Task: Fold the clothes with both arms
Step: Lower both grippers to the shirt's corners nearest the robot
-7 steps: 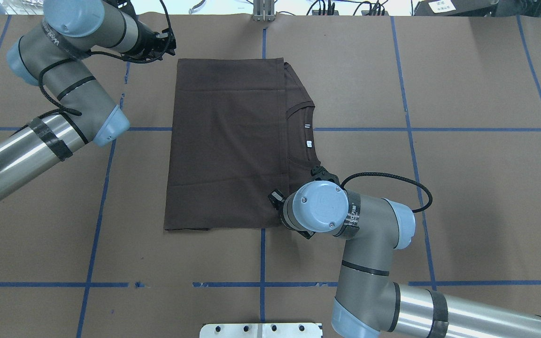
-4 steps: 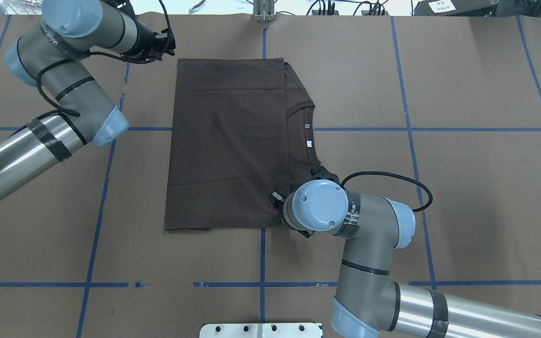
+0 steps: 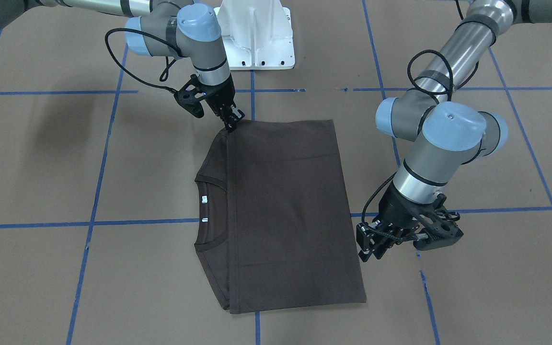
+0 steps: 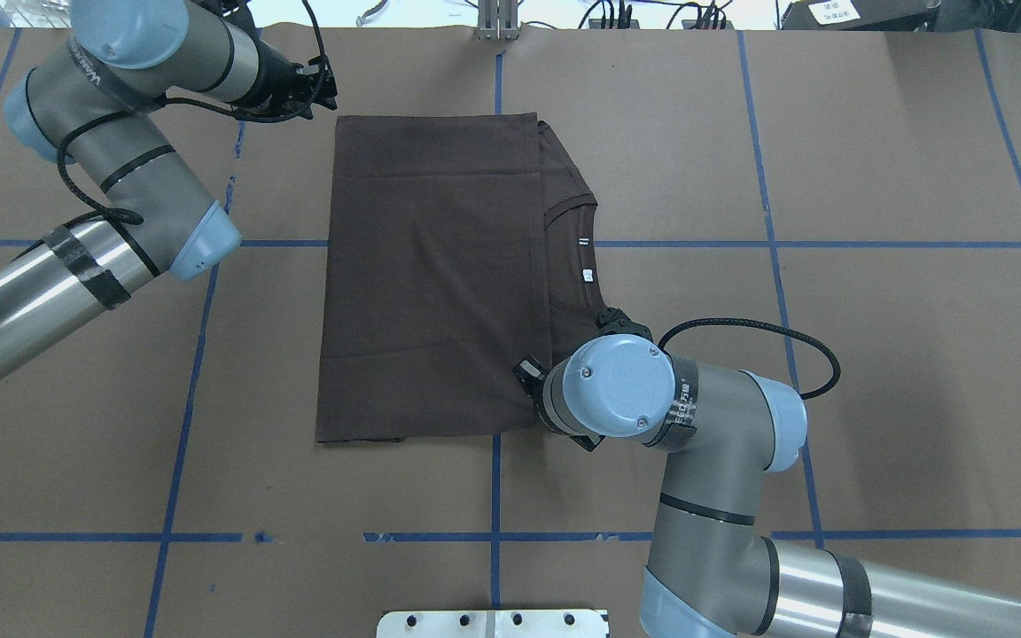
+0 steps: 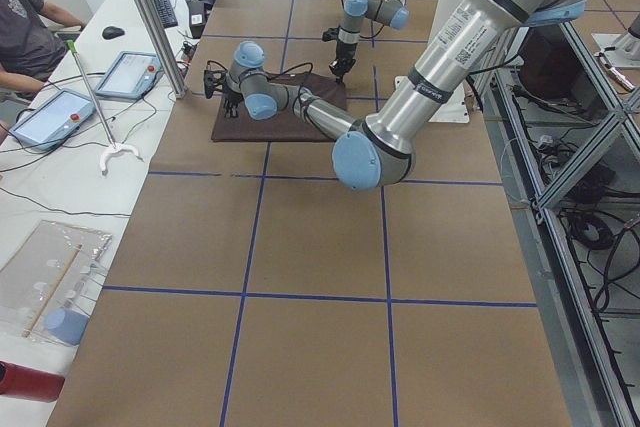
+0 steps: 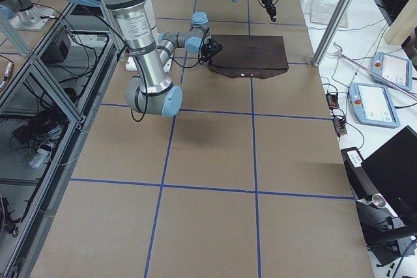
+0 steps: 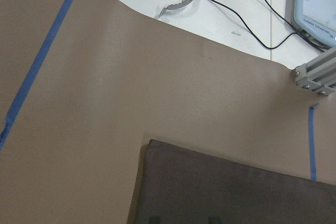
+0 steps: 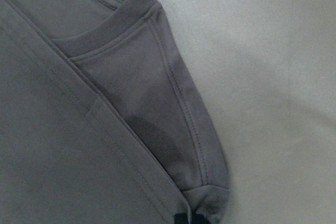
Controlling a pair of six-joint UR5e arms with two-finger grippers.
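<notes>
- while folded into a flat rectangle, the dark brown t-shirt [image 4: 435, 275] lies near the middle of the table [image 4: 874, 354], on brown paper crossed by blue tape lines
- its ribbed collar [image 3: 211, 182] and a strip of shoulder peek out from under the folded layer on the robot's right side, with two small white tags [image 3: 204, 199] showing inside the neck
- right gripper [image 3: 232, 123] points down at the shirt's corner nearest the robot on that side, by the shoulder seam; its fingers are pinched together on that bit of cloth, and its wrist view shows the fabric bunched at the tips
- left gripper [image 4: 323, 80] hovers near the far left corner of the shirt, over bare paper; in its wrist view the two fingertips stand apart with nothing between them
- white pedestal [image 3: 257, 38] stands at the robot's edge of the table, well apart from the shirt
- person [image 5: 25, 32] sits at a side table past the far edge, beside two tablets [image 5: 130, 74]
</notes>
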